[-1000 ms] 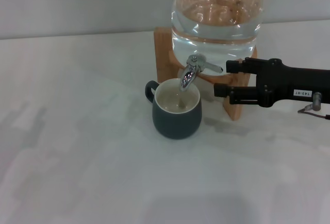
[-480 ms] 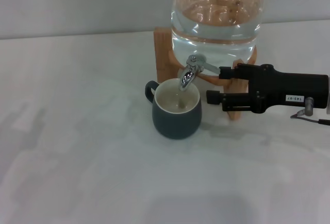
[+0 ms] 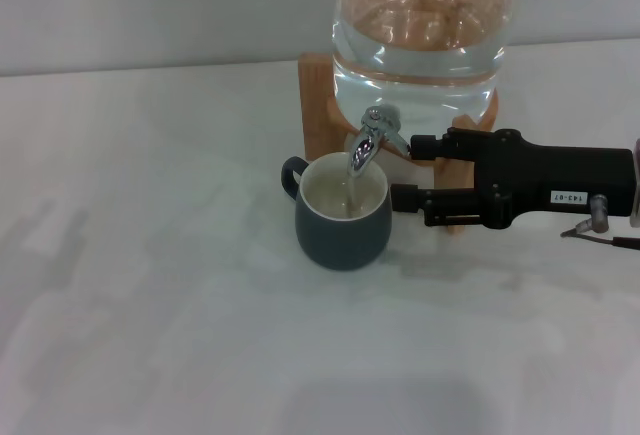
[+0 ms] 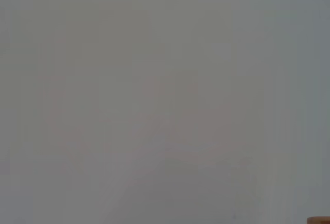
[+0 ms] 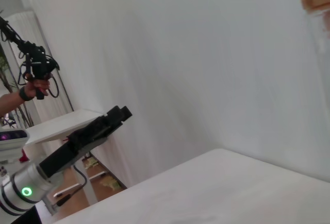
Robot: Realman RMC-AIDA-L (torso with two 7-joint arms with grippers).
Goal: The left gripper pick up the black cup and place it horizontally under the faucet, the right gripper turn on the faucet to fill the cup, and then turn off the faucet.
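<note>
R gripper (image 3: 402, 170) at faucet (image 3: 372, 138) (maybe touching) — black cup (image 3: 342, 212) under.

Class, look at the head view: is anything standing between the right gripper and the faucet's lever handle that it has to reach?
Nothing visible does. The right gripper sits just beside the faucet, fingers open, its upper finger at the lever's tip. The black cup stands below the spout, clear of that path. The left gripper is parked off the table.

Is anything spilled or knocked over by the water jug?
Nothing stands out. The black cup stands upright under the faucet, catching the thin stream, and no puddle shows on the table. The right claw is open at the faucet's lever. The left claw waits far off to the side.
</note>
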